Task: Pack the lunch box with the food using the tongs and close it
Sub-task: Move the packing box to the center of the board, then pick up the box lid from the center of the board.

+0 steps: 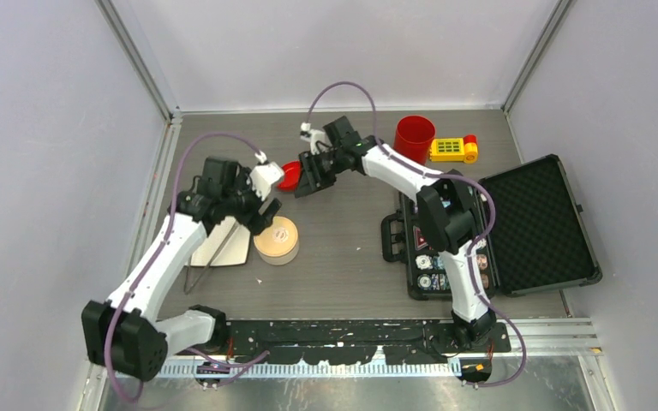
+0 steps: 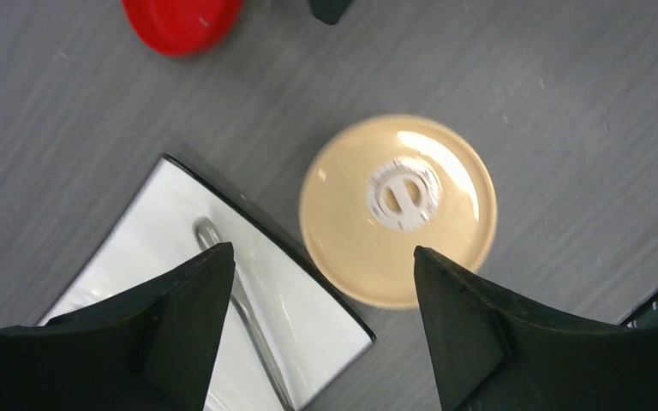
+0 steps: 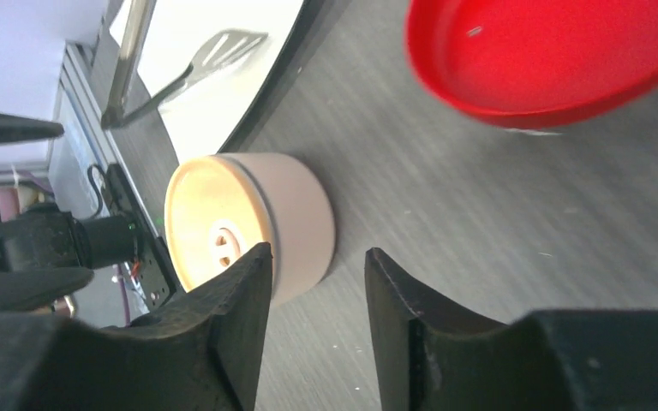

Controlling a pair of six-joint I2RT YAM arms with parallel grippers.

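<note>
The lunch box (image 1: 276, 241) stands on the table with its tan lid (image 2: 398, 210) on; a white knob sits in the lid's middle. Its pale wall (image 3: 302, 224) shows in the right wrist view. The tongs (image 1: 199, 276) lie on a white plate (image 1: 233, 249) left of the box, their slotted tip (image 3: 223, 47) on the plate. No food shows. My left gripper (image 2: 321, 253) hangs open above the lid's back-left edge, holding nothing. My right gripper (image 3: 317, 251) is open and empty, low over the table behind the box. In the top view the left gripper (image 1: 265, 215) and right gripper (image 1: 308, 183) stand apart.
A red dish (image 1: 290, 175) lies by the right gripper and shows as a red dish (image 3: 557, 56) in the right wrist view. A red cup (image 1: 415, 137) and yellow toy (image 1: 454, 149) stand at the back. An open black case (image 1: 527, 224) fills the right side.
</note>
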